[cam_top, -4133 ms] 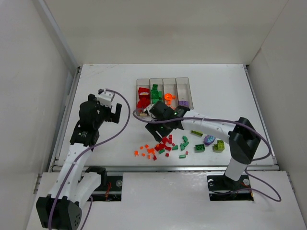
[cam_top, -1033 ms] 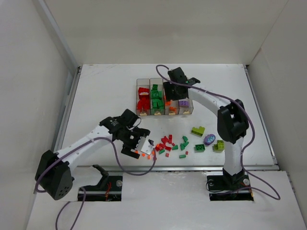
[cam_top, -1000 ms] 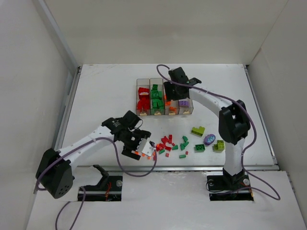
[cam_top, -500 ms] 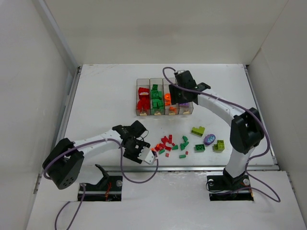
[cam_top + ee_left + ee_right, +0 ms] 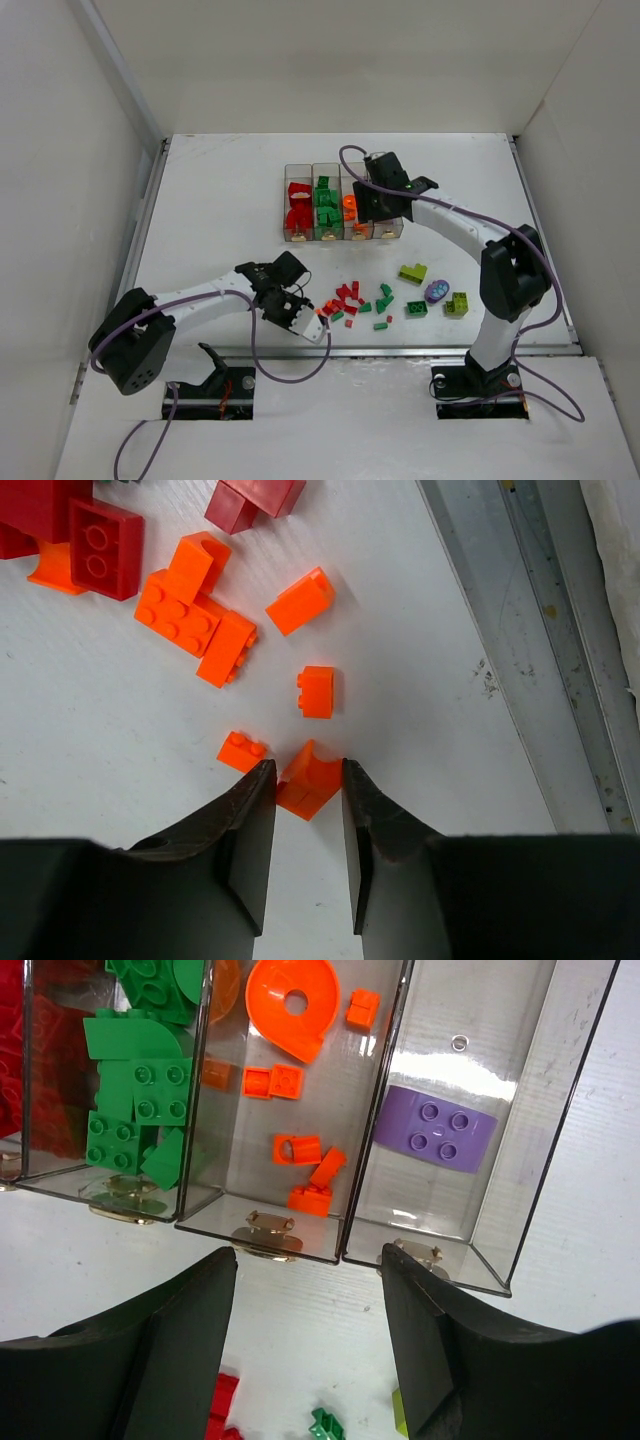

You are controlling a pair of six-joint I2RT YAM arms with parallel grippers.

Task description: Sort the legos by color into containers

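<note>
Orange brick (image 5: 308, 780): small; it lies on the white table (image 5: 220, 200) at the near-left edge of the loose pile, caught between two black fingers (image 5: 245, 830).
Left gripper (image 5: 303, 772): clamped on the orange brick, one finger against each side; the brick sits on the table surface.
Left arm: stretched low across the table from its base towards the right, the wrist bent down at the pile's corner.
Neighbouring orange bits (image 5: 200, 610): several lie just beyond the fingertips, apart from the gripped piece.
Right arm: arches from its base up and leftward to the containers.
Right gripper (image 5: 308, 1257): fingers spread wide with nothing between them, hanging over the near ends of the orange and purple bins.
Containers (image 5: 297, 172): four clear bins in a row at mid-table, holding red, green, orange and purple pieces, left to right.
Loose legos (image 5: 350, 298): red, green and orange bits scattered on the table nearer the arm bases than the bins.
Lime bricks (image 5: 412, 271): to the right of the scatter, with a purple oval piece (image 5: 436, 291) between them.
</note>
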